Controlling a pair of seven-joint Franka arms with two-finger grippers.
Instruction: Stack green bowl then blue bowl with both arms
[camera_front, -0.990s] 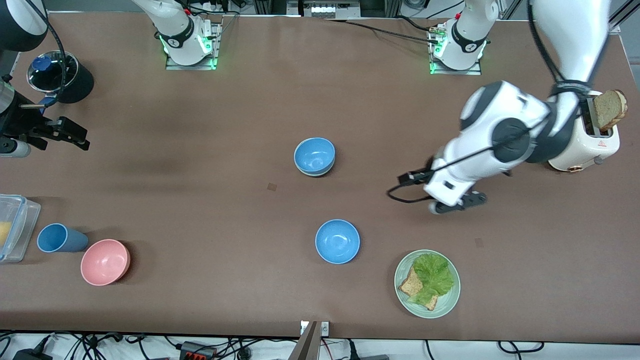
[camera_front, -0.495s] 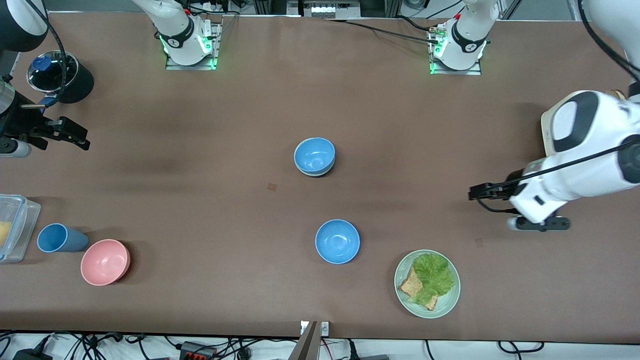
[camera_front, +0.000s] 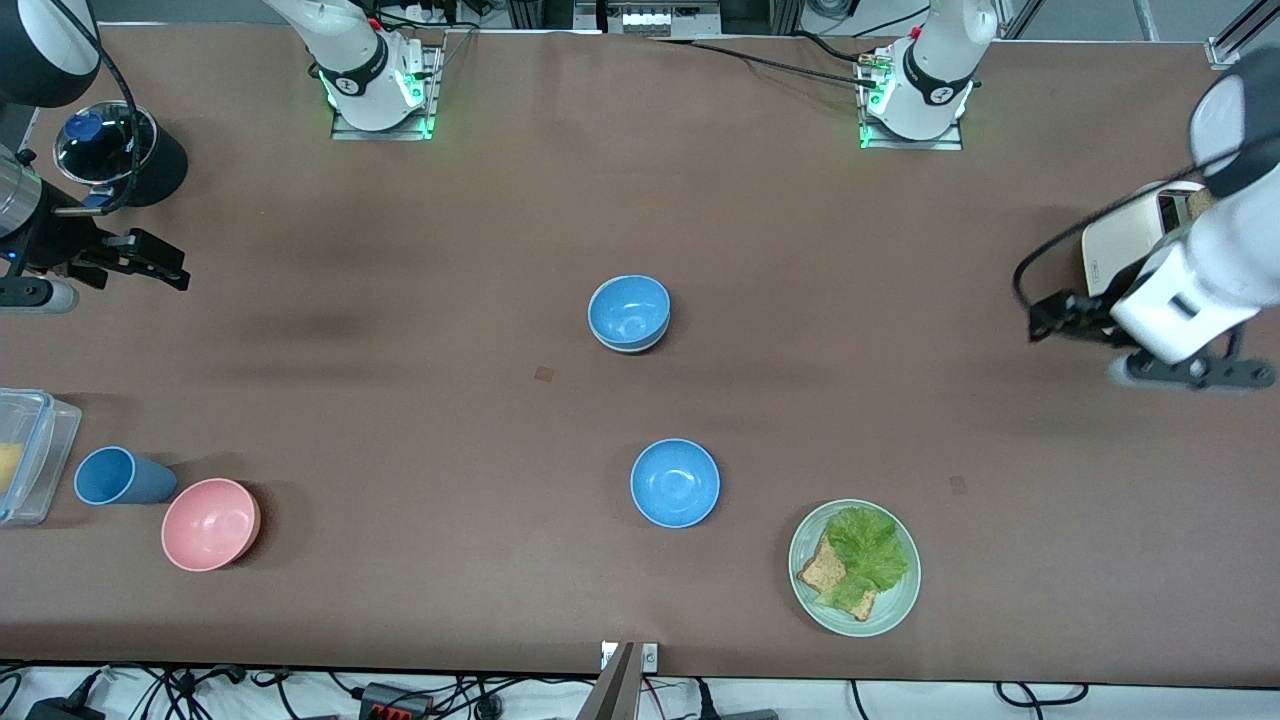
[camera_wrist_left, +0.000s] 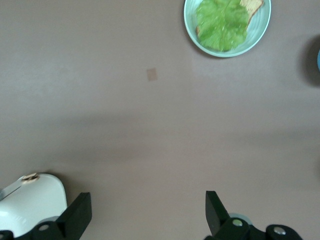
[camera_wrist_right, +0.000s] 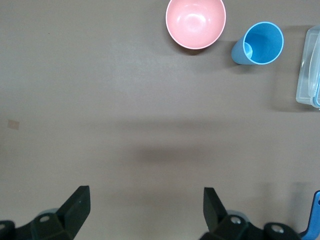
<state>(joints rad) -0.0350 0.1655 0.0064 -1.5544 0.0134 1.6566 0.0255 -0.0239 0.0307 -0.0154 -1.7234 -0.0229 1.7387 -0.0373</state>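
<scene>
Front view: smooth round blue bowl (camera_front: 629, 308) nests in green bowl (camera_front: 631, 344); both hands (camera_wrist_left: 145, 215) (camera_wrist_right: 145, 212) spread.

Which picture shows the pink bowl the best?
The right wrist view: the pink bowl is seen almost whole from above, large, beside the blue cup. The front view shows the same bowl whole, but smaller, at the right arm's end of the table. The left wrist view does not show it.

table (camera_front: 400, 400): matt brown, smooth
blue bowl (camera_front: 629, 310): smooth matt plastic
my left gripper (camera_wrist_left: 145, 217): matt black plastic
toaster (camera_wrist_left: 30, 202): glossy cream shell
box (camera_wrist_right: 310, 67): clear plastic
</scene>
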